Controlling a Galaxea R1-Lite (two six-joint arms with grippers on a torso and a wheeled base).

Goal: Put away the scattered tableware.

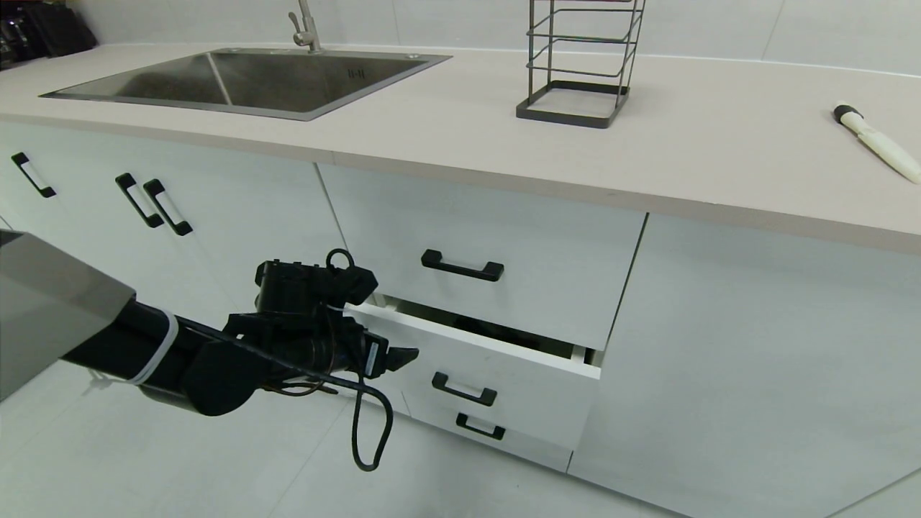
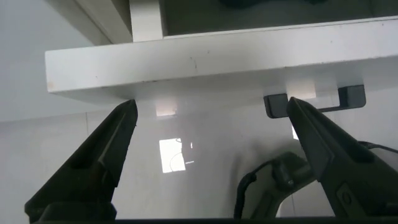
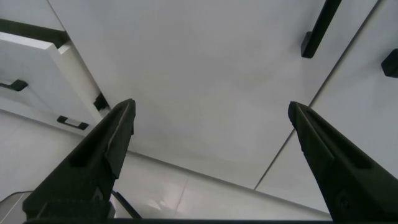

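Close to the left corner of the partly open drawer (image 1: 504, 363), the left gripper (image 1: 394, 355) hangs with its fingers spread wide, holding nothing. The drawer's black handle (image 1: 464, 391) sits at 4 o'clock from it. The right gripper (image 3: 210, 104) is likewise spread, facing a white cabinet front (image 3: 205, 62). Up on the worktop (image 1: 719, 158), at 2 o'clock from the left gripper and well apart, lies a cream utensil (image 1: 878, 142) with a black end. A wire rack (image 1: 575, 72) stands at 1 o'clock and the sink (image 1: 288, 79) is at 11 o'clock.

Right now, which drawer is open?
The second drawer down: its front juts out, with a dark gap behind. The top drawer above sits flush.
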